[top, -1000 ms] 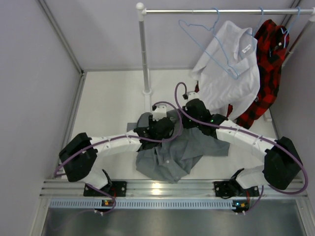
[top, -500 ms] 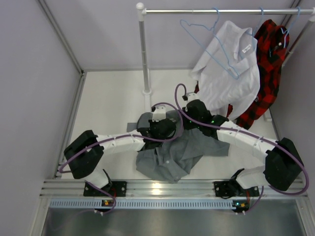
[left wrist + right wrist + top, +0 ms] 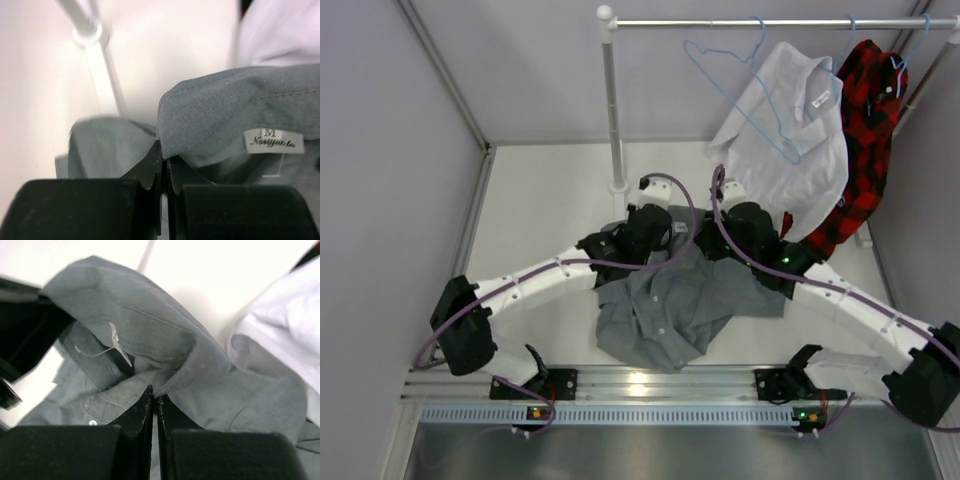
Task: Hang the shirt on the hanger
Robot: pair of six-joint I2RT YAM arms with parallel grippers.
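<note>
The grey shirt [image 3: 670, 305] lies crumpled on the table between the two arms, its collar end lifted toward the back. My left gripper [image 3: 164, 156] is shut on the collar edge of the shirt [image 3: 230, 107], beside the size label [image 3: 276, 141]. My right gripper [image 3: 155, 394] is shut on the shirt [image 3: 150, 337] at the other side of the collar. From above, the left gripper [image 3: 657, 226] and the right gripper [image 3: 725, 228] stand close together over the collar. The light-blue hanger [image 3: 740, 85] hangs empty on the rail at the back.
A metal rail [image 3: 770, 22] on a white post [image 3: 614, 110] crosses the back. A white shirt [image 3: 790, 140] and a red-and-black plaid shirt [image 3: 865, 130] hang from it at the right, close behind my right gripper. Grey walls close in the left side and the back.
The left gripper has closed on the collar. Both arms have stretched toward the back, lifting the collar end of the grey shirt toward the rail. The hanger swings slightly.
</note>
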